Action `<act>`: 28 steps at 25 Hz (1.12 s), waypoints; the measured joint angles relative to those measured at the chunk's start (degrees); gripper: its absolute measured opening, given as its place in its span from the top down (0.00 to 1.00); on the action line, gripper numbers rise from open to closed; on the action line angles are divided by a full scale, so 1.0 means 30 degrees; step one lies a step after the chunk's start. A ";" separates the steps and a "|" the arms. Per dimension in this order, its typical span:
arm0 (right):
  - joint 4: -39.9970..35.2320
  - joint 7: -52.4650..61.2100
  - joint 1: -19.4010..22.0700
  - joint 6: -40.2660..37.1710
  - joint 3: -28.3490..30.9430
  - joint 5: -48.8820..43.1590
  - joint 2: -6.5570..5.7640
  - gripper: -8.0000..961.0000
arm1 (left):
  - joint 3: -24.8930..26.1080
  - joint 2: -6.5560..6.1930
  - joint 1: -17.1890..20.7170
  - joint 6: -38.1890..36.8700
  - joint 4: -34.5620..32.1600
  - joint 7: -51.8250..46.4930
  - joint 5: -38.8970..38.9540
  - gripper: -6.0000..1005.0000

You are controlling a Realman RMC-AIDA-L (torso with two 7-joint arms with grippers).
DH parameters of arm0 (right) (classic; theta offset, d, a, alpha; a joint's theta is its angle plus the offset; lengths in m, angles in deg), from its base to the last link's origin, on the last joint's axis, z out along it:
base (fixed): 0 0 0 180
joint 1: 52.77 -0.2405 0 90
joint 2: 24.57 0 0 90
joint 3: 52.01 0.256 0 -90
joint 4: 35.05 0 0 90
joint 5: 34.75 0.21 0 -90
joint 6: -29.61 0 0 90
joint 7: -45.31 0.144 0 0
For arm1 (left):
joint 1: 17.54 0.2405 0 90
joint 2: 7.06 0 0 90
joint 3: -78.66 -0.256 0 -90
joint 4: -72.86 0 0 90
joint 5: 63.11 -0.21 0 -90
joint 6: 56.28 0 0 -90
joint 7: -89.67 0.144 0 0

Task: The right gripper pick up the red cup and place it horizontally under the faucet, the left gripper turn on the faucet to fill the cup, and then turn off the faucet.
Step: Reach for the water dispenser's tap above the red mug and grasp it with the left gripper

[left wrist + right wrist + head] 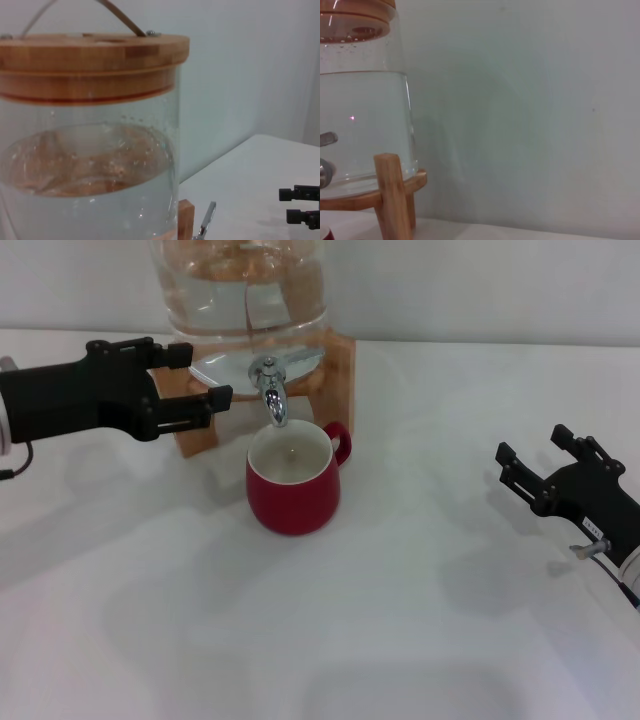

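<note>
Red cup (294, 488) stands upright on the white worktop (380, 640), toward the back edge and a bit left of centre, mouth open right under the faucet (271, 392) spout, loop handle pointing to the robot's right. Looks like a little water inside, level hard to read. Faucet sits on the glass water jar (245, 285), which rests in a wooden stand (338, 370) at the back edge. Left gripper (195, 380) hovers just beside the faucet on its left, fingers spread wide, one tip near the jar base, the other lower beside the stand; not touching the tap as far as I can tell. Its long axis runs sideways straight at the faucet, so the tap lies directly ahead of the open fingers, close. Right gripper (535, 462) is well apart near the right edge of the worktop, fingers apart, holding nothing, idle. Left arm is clearly the nearer one to the tap. Judgement: cup placement done, step in hand is working the faucet lever; next move needs a short push rightward to get the fingers on the handle. Risk: nudging the stand or cup.
</note>
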 joint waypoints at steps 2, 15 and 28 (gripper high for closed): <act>0.0056 0.0016 -0.0004 -0.0001 -0.0011 -0.0011 0.0001 0.16 | 0.0007 -0.0159 -0.0285 0.0138 0.0016 -0.0116 -0.0137 0.25; 0.0129 0.0035 -0.0023 -0.0132 -0.0198 -0.0033 0.0001 0.16 | -0.0005 -0.0382 -0.2107 0.0909 0.0544 -0.0138 -0.1302 0.25; 0.0153 0.0036 -0.0022 -0.0195 -0.0584 -0.0031 0.0000 0.16 | -0.0003 -0.0800 -0.4013 0.1607 0.1056 -0.0844 -0.1724 0.25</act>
